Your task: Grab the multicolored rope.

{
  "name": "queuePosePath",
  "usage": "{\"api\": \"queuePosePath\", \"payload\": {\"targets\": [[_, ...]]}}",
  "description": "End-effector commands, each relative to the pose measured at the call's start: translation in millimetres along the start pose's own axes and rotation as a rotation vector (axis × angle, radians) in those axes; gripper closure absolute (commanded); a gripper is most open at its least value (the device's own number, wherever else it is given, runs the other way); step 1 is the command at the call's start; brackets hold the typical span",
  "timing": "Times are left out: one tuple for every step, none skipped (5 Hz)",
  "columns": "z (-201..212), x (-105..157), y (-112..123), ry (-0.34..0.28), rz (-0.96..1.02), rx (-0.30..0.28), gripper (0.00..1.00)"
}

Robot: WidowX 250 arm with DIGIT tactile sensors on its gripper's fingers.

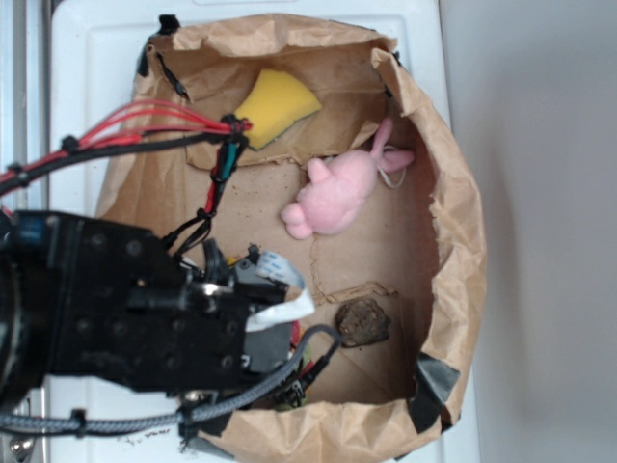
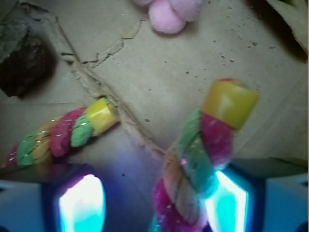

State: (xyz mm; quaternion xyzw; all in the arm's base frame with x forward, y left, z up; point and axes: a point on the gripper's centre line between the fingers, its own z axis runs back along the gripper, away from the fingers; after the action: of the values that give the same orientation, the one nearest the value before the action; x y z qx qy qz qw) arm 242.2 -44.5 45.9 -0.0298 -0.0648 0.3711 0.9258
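Outside, the gripper hangs low inside the paper-lined box, hiding most of the multicolored rope under it. Wrist view: rope lies between the parted fingers, one limb against the right pad. Closing and lifting likely remain.

The rope is seen mainly in the wrist view, as a thick twisted cord of red-pink, yellow and light-green strands, capped with yellow at each end. It is bent so that both ends show. One end is laid flat on the cardboard at the left, its cap pointed right. The other end is raised at the right, its cap tilted upward. The stretch joining them is hidden below the frame.
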Motion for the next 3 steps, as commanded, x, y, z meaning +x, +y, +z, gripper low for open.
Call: {"api": "queuePosePath", "payload": {"targets": [[14.2,8.9,-7.9,-0.038,0.009,-0.041,1.00],[19.5,13.6,-5.4,-0.039,-0.026,-0.064,1.00],[34.8,27.3,1.1,-0.071,-0.171,-0.096,1.00]]}}
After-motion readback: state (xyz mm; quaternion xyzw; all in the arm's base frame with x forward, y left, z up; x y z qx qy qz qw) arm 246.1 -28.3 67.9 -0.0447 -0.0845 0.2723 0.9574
